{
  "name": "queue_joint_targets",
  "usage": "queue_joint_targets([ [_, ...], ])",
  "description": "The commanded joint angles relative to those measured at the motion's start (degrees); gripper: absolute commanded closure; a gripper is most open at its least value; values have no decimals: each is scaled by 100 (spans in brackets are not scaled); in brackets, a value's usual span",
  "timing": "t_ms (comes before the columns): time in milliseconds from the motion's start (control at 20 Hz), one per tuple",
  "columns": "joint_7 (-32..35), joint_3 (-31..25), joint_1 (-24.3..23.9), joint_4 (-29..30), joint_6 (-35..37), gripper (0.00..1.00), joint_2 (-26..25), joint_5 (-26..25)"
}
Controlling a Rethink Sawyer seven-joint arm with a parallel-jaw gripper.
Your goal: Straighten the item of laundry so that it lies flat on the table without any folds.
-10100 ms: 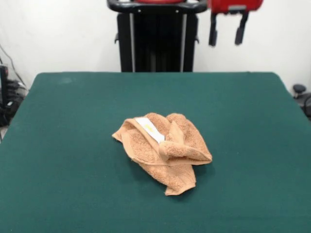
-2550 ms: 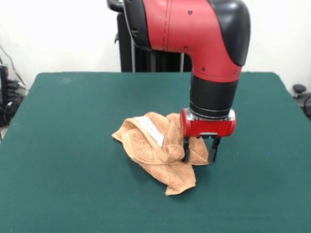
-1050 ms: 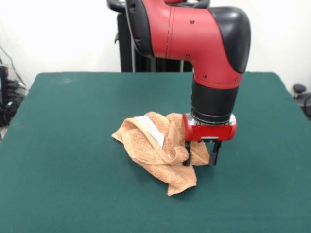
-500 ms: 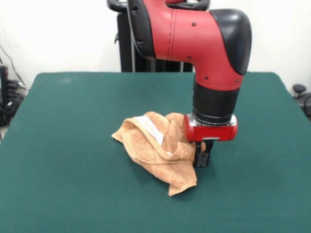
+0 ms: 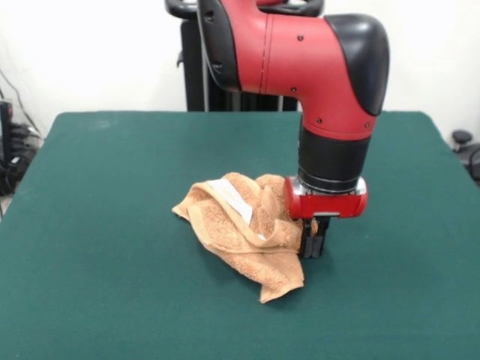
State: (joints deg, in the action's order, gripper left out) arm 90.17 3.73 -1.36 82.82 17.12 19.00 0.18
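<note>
The orange-tan towel [image 5: 244,232] lies crumpled in a heap near the middle of the dark green table [image 5: 112,187], with its white label [image 5: 232,200] facing up. My gripper [image 5: 313,244] stands straight down at the towel's right edge, low at the table. Its black fingers are closed together on a bit of the towel's right fold, which shows between them.
The red and black arm [image 5: 330,82] comes down from the top and hides the table behind it. The robot's black pedestal [image 5: 240,82] stands at the far edge. Cables and gear [image 5: 11,150] sit off the table's left side.
Ten seconds ago the arm was drawn back above the table. It then came down with open fingers at the towel's right edge and has closed on the fold. Nothing has moved in the last half second.
</note>
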Motion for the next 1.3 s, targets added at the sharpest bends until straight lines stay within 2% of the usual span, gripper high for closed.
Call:
queue_joint_targets([
  [50,1118,-427,309,810,568,100,118,194],
  [250,1368,-375,537,930,883,100,397,405],
  [750,1699,-159,996,1040,1060,100,584,816],
  [1300,1399,-133,888,1054,706,100,354,885],
])
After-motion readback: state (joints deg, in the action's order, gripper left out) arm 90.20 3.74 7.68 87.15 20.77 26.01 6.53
